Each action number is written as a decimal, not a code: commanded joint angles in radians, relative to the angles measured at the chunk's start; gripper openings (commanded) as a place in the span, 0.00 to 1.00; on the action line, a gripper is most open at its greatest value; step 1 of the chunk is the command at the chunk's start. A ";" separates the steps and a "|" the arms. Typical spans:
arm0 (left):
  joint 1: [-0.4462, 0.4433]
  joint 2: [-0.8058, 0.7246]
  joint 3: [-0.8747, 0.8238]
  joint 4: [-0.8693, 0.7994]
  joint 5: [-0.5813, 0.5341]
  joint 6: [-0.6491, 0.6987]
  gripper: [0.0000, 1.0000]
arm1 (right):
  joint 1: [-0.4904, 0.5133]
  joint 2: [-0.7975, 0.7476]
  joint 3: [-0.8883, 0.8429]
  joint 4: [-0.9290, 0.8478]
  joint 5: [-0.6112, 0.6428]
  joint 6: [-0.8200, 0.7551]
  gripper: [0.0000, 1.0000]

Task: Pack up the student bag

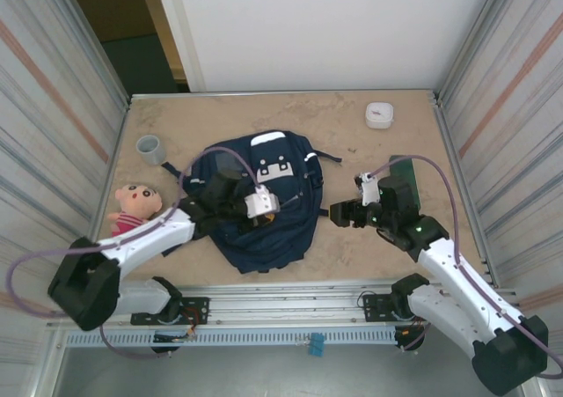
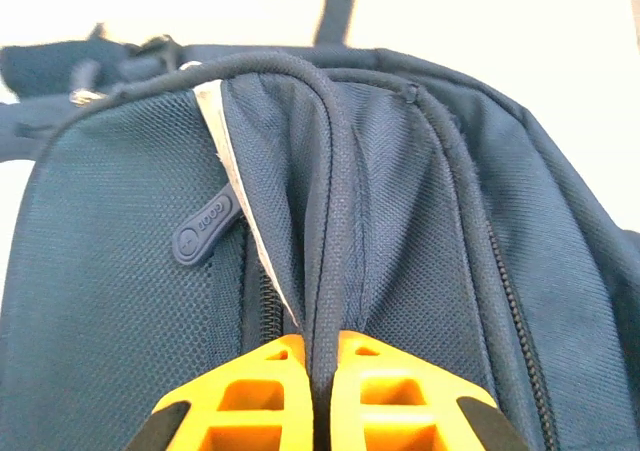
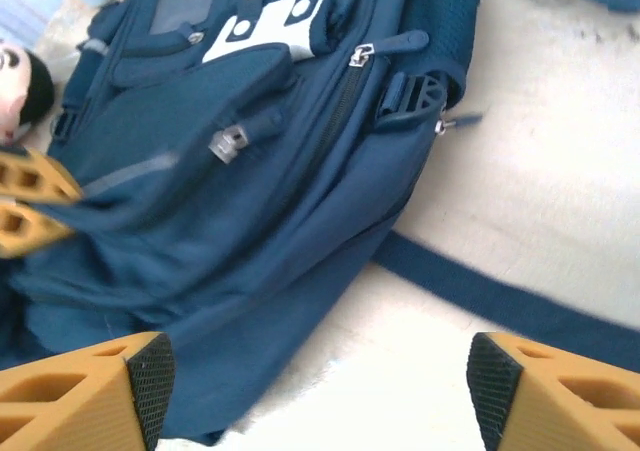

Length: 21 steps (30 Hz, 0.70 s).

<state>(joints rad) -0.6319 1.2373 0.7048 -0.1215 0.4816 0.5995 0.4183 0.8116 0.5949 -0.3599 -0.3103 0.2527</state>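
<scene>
student bag (image 1: 274,237) lies flat mid-table (image 1: 220,115), top end far, white-grey patches facing up. A dark strap (image 3: 500,301) trails off its right side onto the tabletop.

left gripper (image 2: 322,366) is over the middle of the bag. Its orange fingers (image 2: 400,401) are pressed together, clamped on a raised ridge of navy fabric next to a zip. A rubber zip pull (image 2: 204,229) sits just left of that ridge.

right gripper (image 3: 320,366) is just off the bag's right edge, well above the table, jaws wide apart, nothing between them.

plush doll (image 1: 134,205) lies left of the bag, beside the left arm. grey cup (image 1: 151,149) stands far-left. Small white container (image 1: 379,114) is far-right, well apart from the bag.
</scene>
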 commanded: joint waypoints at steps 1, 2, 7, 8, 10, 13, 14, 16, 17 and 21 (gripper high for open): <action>0.057 -0.111 0.009 0.034 0.241 -0.043 0.00 | -0.026 0.061 0.080 0.048 -0.133 -0.294 0.78; 0.072 -0.125 0.010 0.028 0.268 -0.045 0.00 | -0.032 0.094 0.100 0.041 -0.160 -0.353 0.79; 0.135 -0.175 0.013 -0.026 0.369 -0.030 0.00 | -0.046 0.335 0.245 -0.029 -0.272 -0.609 0.80; 0.136 -0.182 0.011 -0.048 0.368 -0.008 0.00 | -0.046 0.376 0.266 -0.038 -0.294 -0.657 0.80; 0.136 -0.192 0.013 -0.112 0.359 0.058 0.00 | -0.046 0.466 0.321 -0.070 -0.317 -0.778 0.81; 0.136 -0.216 0.012 -0.188 0.337 0.123 0.00 | -0.056 0.590 0.410 -0.151 -0.329 -0.939 0.81; 0.137 -0.225 0.006 -0.196 0.330 0.140 0.00 | -0.062 0.625 0.437 -0.171 -0.338 -0.979 0.81; 0.136 -0.248 -0.009 -0.207 0.305 0.164 0.00 | -0.075 0.706 0.498 -0.220 -0.374 -1.067 0.81; 0.136 -0.253 -0.011 -0.215 0.298 0.179 0.00 | -0.080 0.743 0.525 -0.241 -0.391 -1.098 0.80; 0.137 -0.261 -0.015 -0.250 0.264 0.218 0.00 | -0.092 0.884 0.633 -0.326 -0.434 -1.203 0.79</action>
<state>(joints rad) -0.4984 1.0115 0.6781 -0.3805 0.7124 0.7513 0.3328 1.6344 1.1675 -0.5701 -0.6746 -0.7864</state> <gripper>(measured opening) 0.066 0.788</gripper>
